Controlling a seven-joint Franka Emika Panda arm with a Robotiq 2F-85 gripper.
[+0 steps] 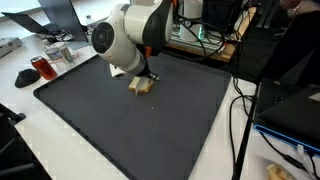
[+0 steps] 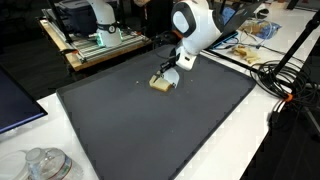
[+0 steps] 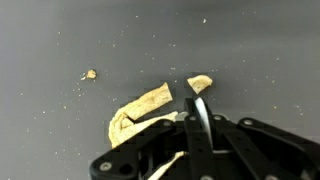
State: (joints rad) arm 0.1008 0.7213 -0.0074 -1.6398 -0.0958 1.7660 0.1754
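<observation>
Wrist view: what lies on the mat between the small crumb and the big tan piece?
Only bare dark mat with a few tiny specks; the crumb lies apart from the tan piece, as the wrist view shows.

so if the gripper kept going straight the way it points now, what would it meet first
The tan piece on the dark mat. The gripper points down at it and looks right at its edge; whether they touch is unclear. Under it lies only the mat.
</observation>
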